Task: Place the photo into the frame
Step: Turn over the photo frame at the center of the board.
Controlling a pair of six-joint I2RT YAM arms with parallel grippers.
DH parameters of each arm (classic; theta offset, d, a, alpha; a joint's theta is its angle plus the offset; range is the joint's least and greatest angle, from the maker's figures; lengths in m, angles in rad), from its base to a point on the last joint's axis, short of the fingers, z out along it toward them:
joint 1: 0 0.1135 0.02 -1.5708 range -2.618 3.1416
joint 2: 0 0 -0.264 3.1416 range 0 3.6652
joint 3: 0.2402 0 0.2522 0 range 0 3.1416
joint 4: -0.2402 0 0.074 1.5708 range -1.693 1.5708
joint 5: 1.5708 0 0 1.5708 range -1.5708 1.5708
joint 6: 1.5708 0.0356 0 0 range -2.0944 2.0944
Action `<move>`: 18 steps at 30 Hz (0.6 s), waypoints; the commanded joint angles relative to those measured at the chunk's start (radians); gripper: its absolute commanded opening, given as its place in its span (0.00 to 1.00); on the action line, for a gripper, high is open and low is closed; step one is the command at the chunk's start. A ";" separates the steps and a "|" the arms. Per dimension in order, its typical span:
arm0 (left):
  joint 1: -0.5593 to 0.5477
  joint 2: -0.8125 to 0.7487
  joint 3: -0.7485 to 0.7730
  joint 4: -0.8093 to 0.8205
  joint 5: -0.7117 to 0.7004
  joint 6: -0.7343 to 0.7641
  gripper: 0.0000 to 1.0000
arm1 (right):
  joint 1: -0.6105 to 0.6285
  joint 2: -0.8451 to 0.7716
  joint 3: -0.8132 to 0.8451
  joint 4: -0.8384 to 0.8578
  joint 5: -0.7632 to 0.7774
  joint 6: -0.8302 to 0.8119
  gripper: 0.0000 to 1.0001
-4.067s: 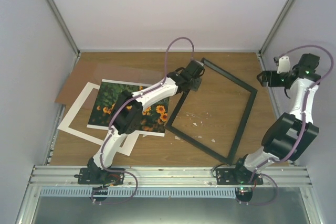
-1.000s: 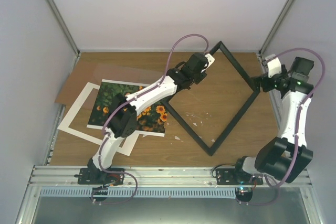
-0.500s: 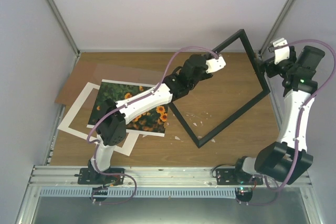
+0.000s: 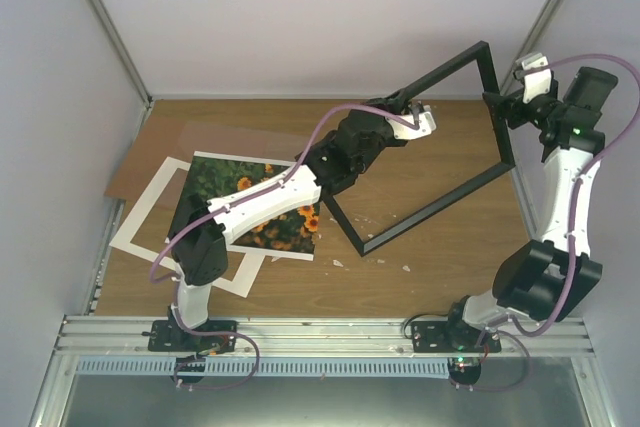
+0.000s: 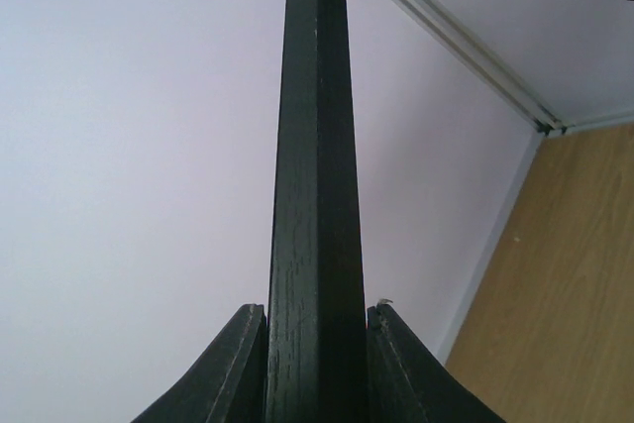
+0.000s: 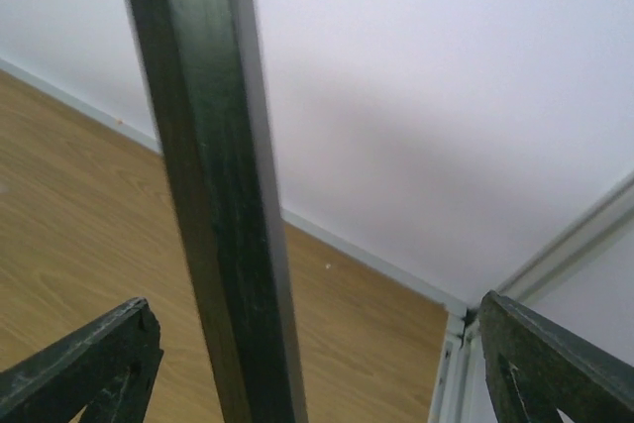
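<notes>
- Grips the frame [image 4: 437, 206] with the left gripper [image 4: 408, 107], clenched on the far bar near that bar's middle.
- Presses both fingers [image 5: 238, 369] flat against the sides of that black bar, as seen from the left wrist.
- Holds the frame tilted steeply up over the far right part of the table [image 4: 300, 287], with its highest corner above the far edge.
- Brings the frame's lowest corner down near the middle of the table; cannot tell whether it touches the wood.
- Straddles the frame's right bar with the right gripper [image 4: 505, 107], jaws spread wide and a gap on each side of the bar, so nothing is grasped there.
- Leaves the photo [image 4: 215, 182] lying flat towards the table's left edge, well apart from both grippers but close beside the frame.
- Rests the photo on a white mat [image 4: 150, 212], which sticks out at its left and near sides.
- Hides a slanting band across the photo's middle under the left arm [image 4: 265, 202].
- Covers part of a brown backing board [image 4: 150, 147] at the far left corner with the mat and photo.
- Cuts the frame down to a long stretch of one bar and a corner with the start of a second in each wrist view.
- Scatters small pale specks [image 4: 385, 235] near the lowest corner, too small to identify.
</notes>
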State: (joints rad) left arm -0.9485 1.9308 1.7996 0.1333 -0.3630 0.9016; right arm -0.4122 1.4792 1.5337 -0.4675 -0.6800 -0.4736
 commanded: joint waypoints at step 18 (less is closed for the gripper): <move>-0.003 -0.152 -0.100 0.425 0.041 0.117 0.00 | 0.075 -0.060 0.082 0.221 -0.011 0.060 0.01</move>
State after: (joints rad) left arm -0.9600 1.8725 1.6932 0.3252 -0.3286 1.0176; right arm -0.3344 1.4601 1.5753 -0.3683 -0.7246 -0.4767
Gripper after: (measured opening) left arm 0.247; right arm 0.245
